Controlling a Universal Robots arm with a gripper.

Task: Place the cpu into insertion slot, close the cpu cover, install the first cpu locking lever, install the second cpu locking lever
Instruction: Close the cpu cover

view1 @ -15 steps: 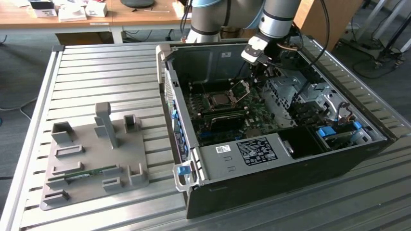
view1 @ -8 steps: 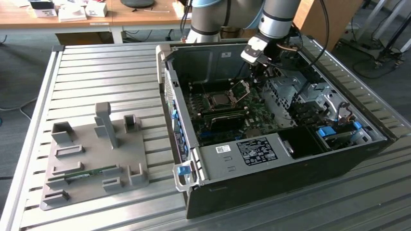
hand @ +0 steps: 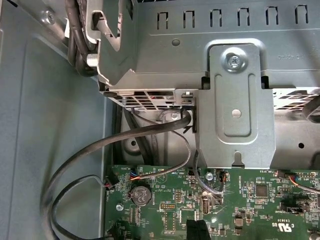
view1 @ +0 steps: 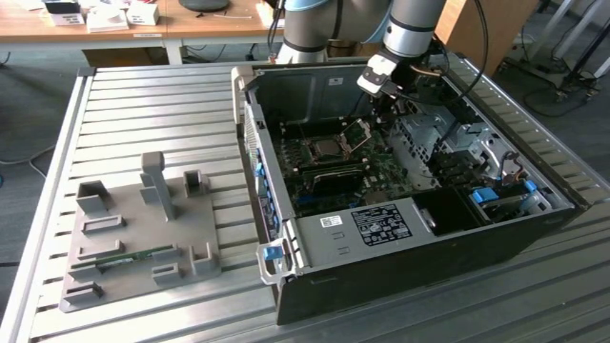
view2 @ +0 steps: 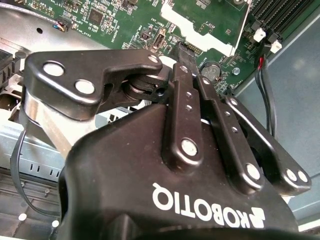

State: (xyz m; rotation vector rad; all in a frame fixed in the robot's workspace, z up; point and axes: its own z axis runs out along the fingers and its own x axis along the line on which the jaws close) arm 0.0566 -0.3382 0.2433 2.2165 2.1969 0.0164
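The open computer case lay on the slatted bench, its walls hemming the green board on every side. The pincer hung inside near the far wall, close beside a grey metal bracket and dark cables. In the second wrist view its links met at the tip, so it was closed. One cpu sat in the one insertion slot, apart from the pincer, toward the exterior view's left. One cpu cover stood tilted up between them. One grey fixture lay well apart.
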